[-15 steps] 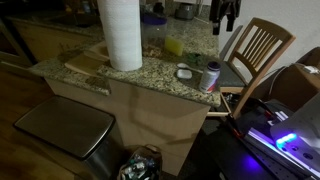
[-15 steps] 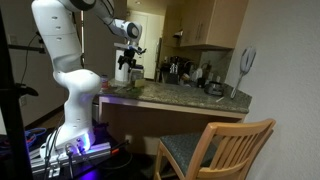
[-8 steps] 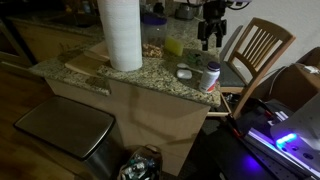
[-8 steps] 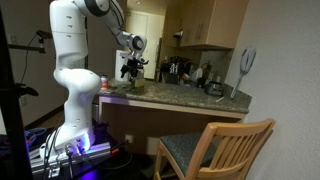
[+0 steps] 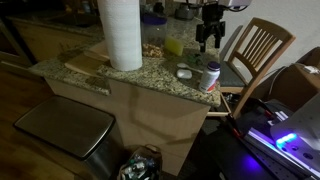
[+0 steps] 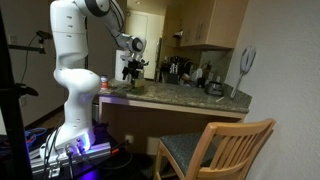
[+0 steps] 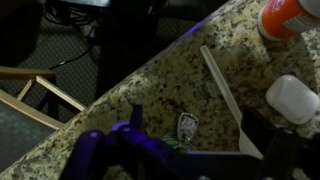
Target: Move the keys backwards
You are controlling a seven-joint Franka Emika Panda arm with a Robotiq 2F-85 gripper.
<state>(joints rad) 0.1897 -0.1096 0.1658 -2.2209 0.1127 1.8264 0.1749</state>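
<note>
The keys (image 7: 187, 127) are seen in the wrist view at the lower centre of the frame, lying flat on the speckled granite bench (image 7: 150, 80) close to its near edge. They are framed by the two dark, blurred jaws that enter from the bottom of that view. The jaws are spread apart, one to the left of the keys and one to the right, and nothing is gripped between them. The jaws do not touch the bench.

Just right of the keys a thin white plastic utensil (image 7: 222, 88) is laid diagonally across the stone. A white rounded case (image 7: 292, 98) is found at the right edge. An orange-and-white can (image 7: 290, 14) is cut off by the upper right corner. Part of a wooden chair (image 7: 35, 95) is seen at the left, below bench level.

In an exterior view the white arm (image 6: 72, 50) is bent over the bench (image 6: 180, 100), with the jaws held low above its left end. In an exterior view a paper towel roll (image 5: 120, 32) is stood at the upper centre, a cutting board (image 5: 88, 62) beside it and a can (image 5: 210, 76) near the right edge. The keys are too small to be made out in both exterior views.
</note>
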